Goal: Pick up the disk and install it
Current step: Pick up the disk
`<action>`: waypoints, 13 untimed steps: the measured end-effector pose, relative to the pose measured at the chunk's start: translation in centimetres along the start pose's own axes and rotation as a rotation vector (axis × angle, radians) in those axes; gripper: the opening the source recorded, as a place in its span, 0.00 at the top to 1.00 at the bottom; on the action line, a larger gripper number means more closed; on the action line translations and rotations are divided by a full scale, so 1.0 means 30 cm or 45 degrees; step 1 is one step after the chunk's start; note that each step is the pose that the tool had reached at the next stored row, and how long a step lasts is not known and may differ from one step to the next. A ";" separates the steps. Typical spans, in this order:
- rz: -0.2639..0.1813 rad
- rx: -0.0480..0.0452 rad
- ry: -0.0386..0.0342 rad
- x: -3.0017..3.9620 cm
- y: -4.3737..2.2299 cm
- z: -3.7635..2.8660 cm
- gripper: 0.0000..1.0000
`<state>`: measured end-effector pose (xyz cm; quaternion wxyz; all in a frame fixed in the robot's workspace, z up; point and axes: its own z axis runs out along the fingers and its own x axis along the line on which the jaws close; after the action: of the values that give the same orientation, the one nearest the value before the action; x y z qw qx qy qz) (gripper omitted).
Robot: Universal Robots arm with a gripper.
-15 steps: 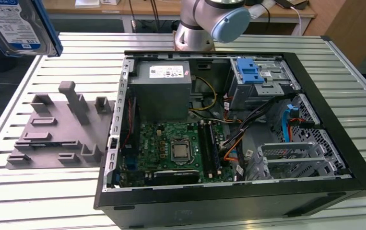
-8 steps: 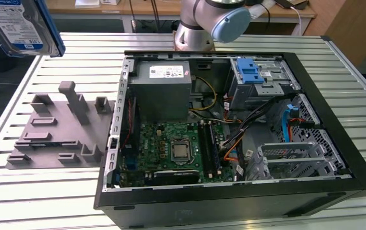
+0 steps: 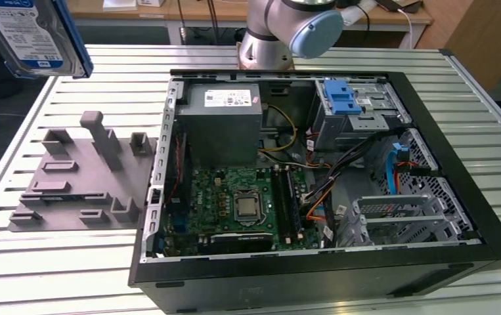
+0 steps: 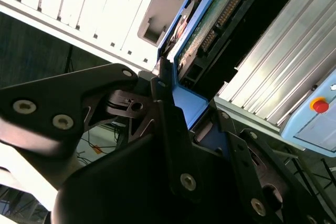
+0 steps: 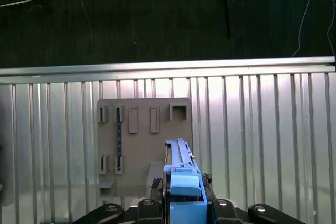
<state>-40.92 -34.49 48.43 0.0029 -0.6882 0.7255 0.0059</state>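
The carry step is under way: the gripper [image 4: 189, 109] is clamping the disk [image 3: 29, 33] by its blue carrier, holding it aloft at the exterior view's upper left, well apart from the drive cage [image 3: 373, 119]. Installing is likely calling for rails squared to a bay.

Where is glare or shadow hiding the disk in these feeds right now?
Exterior view: even light, the disk plain at the exterior view's upper left, cut by the frame edge. Second wrist view: the table slats blow out to white and the gripper is near black, but the disk's circuit board is legible. First wrist view: slats bright, floor beyond dark, disk evenly lit.
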 end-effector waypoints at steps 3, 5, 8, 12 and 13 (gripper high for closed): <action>0.000 0.000 0.0000 0.000 -0.009 0.000 0.64; 0.000 0.000 0.0000 0.000 -0.014 0.000 0.64; 0.000 0.000 0.0000 0.000 -0.022 0.000 0.64; 0.000 0.000 0.0000 -0.001 -0.034 0.000 0.64; 0.000 0.000 0.0000 -0.001 -0.037 0.000 0.64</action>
<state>-39.80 -34.52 48.43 0.0029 -0.6882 0.7255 0.0059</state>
